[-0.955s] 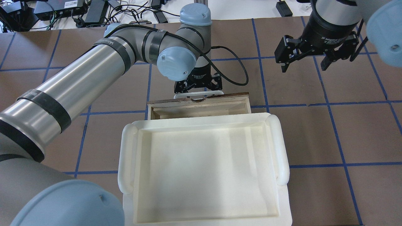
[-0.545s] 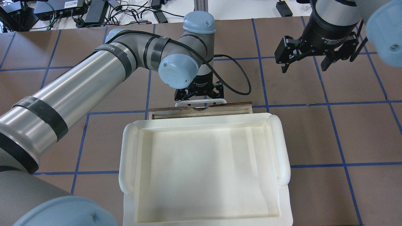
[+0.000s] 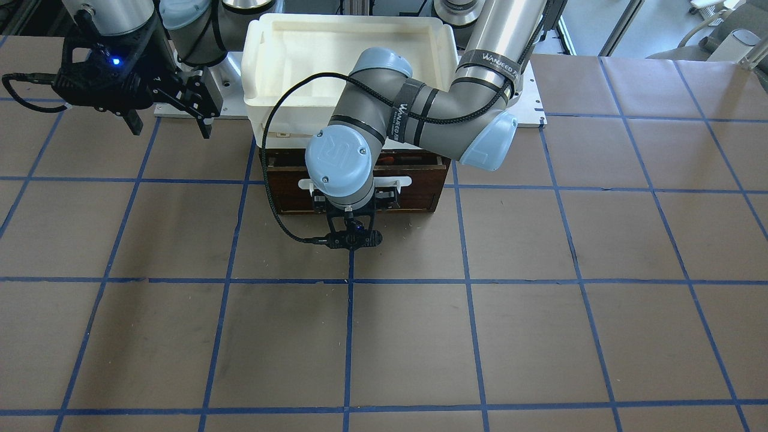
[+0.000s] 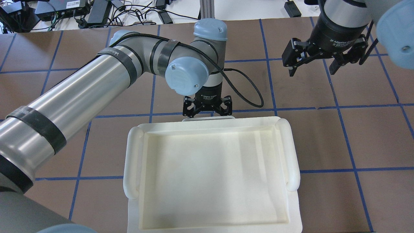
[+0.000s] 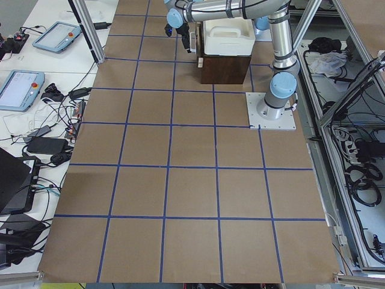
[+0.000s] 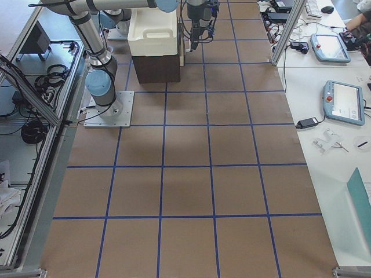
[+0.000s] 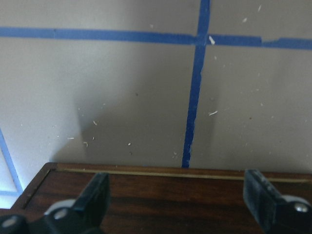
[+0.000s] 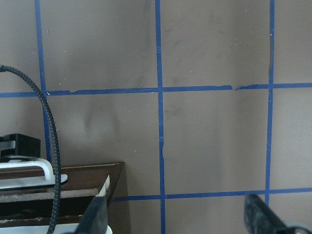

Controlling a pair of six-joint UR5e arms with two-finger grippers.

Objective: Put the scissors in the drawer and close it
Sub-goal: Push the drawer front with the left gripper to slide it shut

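The drawer (image 3: 288,193) has a dark brown front and a white bar handle (image 3: 397,180). It sits pushed in under the white tray (image 4: 132,161). From overhead only the handle (image 4: 208,118) shows. My left gripper (image 4: 207,111) is open, and its fingers (image 7: 97,192) are spread against the drawer front (image 7: 161,195) at the handle. The scissors are hidden. A small orange-red patch (image 3: 387,160) shows in the gap behind the front; I cannot tell what it is. My right gripper (image 4: 311,69) is open, empty and raised at the far right.
The white tray (image 3: 258,90) sits on top of the dark wooden box (image 5: 225,69) that holds the drawer. A black cable (image 4: 249,94) loops from the left wrist. Brown table with blue tape lines (image 4: 339,106) lies all around. Cables and power bricks (image 4: 97,13) lie beyond the far edge.
The drawer has slid in under the white tray, and its plywood inside no longer shows from overhead. My left gripper has moved with it toward the tray. The right gripper has barely moved.
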